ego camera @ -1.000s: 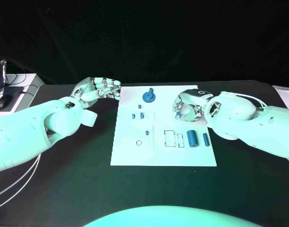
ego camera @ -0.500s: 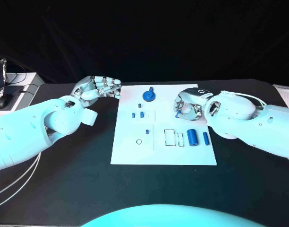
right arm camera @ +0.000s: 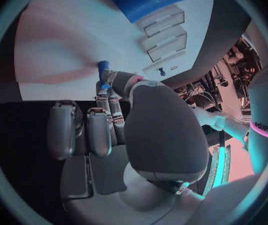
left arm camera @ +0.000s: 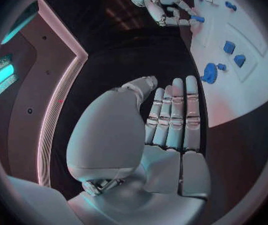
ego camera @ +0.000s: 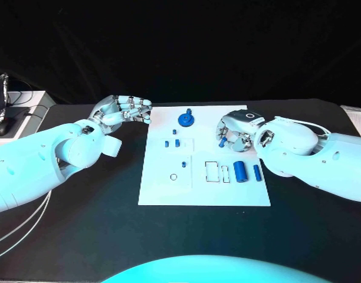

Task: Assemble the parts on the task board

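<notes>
**Right hand pinching a small blue part over the board's far right corner**

While the white task board (ego camera: 204, 191) lay flat in the middle of the black table (ego camera: 78, 236), the right hand (ego camera: 236, 134) hung over its far right corner, at about 1 o'clock from the board's centre. A small blue peg (ego camera: 222, 141) was pinched between its fingertips (right arm camera: 106, 80), just above the white surface; the other fingers were curled in beside it. The right arm came in from 3 o'clock, bent at the wrist.

The left hand (ego camera: 122, 111) held nothing. It rested off the board, over the black table at about 10 o'clock, its fingers (left arm camera: 174, 110) laid close together and bent inward. The left arm reached in from 8 o'clock.

On the board a blue round knob (ego camera: 186, 121) stood near the far edge at 12 o'clock, between the two hands. Two small blue blocks (ego camera: 172, 143) sat just below it. A blue cylinder (ego camera: 241, 172) and a thinner blue pin (ego camera: 256, 172) lay side by side at 3 o'clock, near the right forearm. White rectangular slots (ego camera: 212, 171) lay just left of them.

Behind the table hung a black curtain (ego camera: 189, 47).
</notes>
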